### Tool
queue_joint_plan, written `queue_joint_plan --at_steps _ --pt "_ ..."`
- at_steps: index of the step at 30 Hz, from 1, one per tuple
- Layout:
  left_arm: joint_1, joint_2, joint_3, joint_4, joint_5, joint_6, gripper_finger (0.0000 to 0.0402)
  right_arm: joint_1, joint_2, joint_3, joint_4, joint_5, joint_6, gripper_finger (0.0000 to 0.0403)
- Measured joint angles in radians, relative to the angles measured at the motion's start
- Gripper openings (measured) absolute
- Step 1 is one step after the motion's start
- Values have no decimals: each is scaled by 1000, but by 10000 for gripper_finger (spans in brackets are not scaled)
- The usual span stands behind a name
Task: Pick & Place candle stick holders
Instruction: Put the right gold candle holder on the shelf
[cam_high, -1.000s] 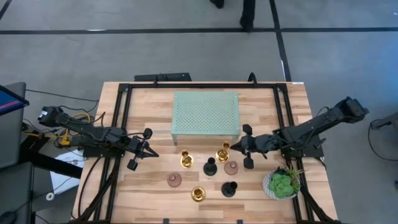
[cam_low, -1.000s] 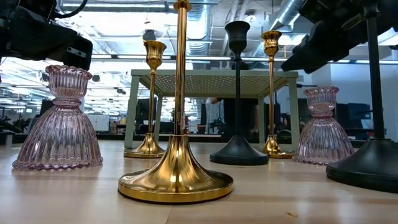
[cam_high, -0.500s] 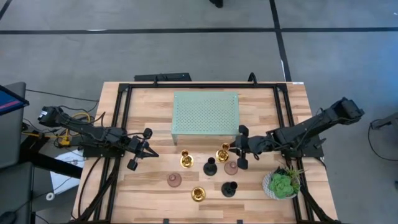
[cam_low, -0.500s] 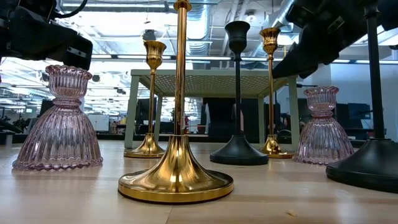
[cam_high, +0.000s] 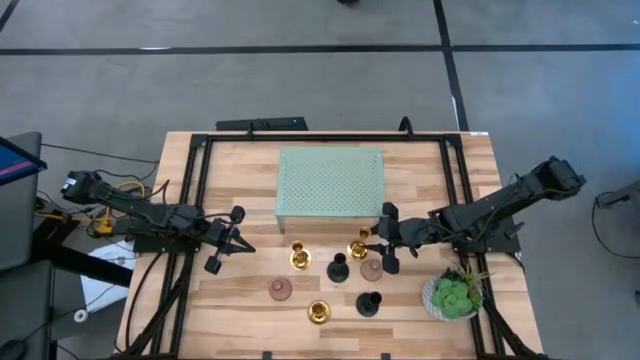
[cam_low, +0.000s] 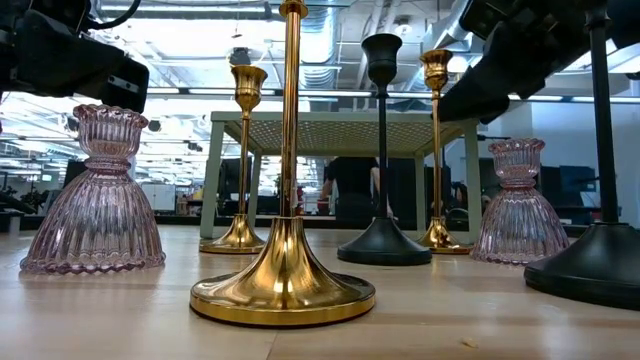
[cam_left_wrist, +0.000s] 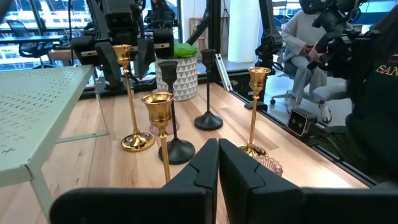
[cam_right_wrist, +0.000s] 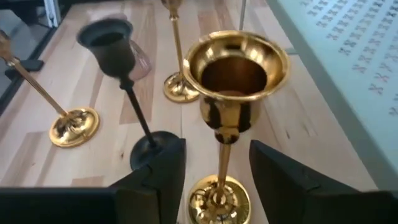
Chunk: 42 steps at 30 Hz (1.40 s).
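High: right end effector (cam_high: 377, 248) at mid-worktop, fingers apart either side of a gold holder (cam_high: 359, 246) just in front of the green rack (cam_high: 330, 185). Left end effector (cam_high: 224, 252) waits near the left edge, shut, empty.

Low: right arm's fingertips show beside the gold holder's stem; the gold holder's base is partly hidden behind a black holder (cam_low: 383, 150).

Right wrist: stem stands between the open fingers (cam_right_wrist: 158, 171); contact unclear.

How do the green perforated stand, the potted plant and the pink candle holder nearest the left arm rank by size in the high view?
Largest to smallest, seen from above:
1. green perforated stand
2. potted plant
3. pink candle holder
The overhead camera sees only footprints; the raised stand top sits somewhat nearer to it, but the gaps are plain.
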<state>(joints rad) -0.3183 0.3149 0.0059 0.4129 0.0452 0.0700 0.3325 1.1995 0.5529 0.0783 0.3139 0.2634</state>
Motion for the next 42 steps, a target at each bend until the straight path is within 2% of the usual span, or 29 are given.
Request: queue_joint_plan --at_steps 6,25,42 --pt "0 0 0 0 0 0 12 -17 0 0 30 1 0 147" --pt "0 0 0 0 0 3 12 -43 0 0 31 0 0 21" --pt "0 0 0 0 0 3 12 -39 0 0 34 -1 0 20"
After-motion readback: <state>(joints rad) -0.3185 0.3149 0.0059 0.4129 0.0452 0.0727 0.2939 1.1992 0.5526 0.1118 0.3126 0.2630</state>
